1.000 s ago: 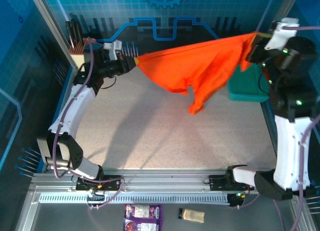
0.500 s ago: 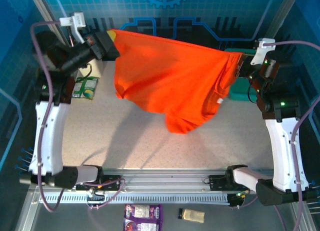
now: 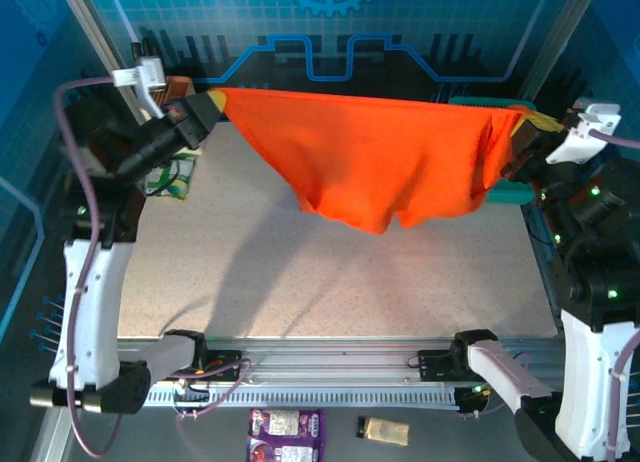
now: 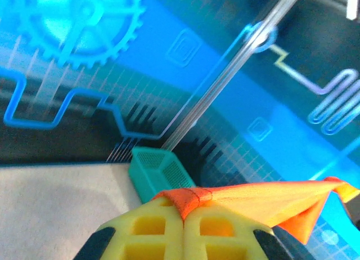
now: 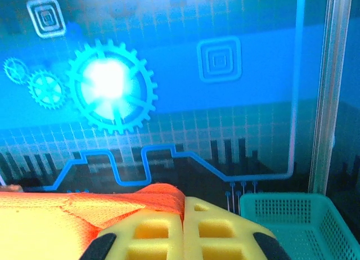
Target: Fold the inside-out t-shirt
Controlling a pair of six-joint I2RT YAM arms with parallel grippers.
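T-shirt (image 3: 380, 162) hangs stretched from above; close-up, left end effector (image 4: 184, 212) pinches its seam.

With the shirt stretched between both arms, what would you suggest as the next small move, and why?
Probably lower both arms together to lay it flat on the table. The orange t-shirt is held taut along its top edge, the left gripper and right gripper each shut on a corner, the rest sagging.

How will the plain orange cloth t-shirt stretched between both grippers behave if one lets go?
Probably floppy: the orange cloth t-shirt sags in the middle between the left gripper and the right gripper. Likely light, since two small pinches hold it aloft. Released, it would probably swing down and crumple.
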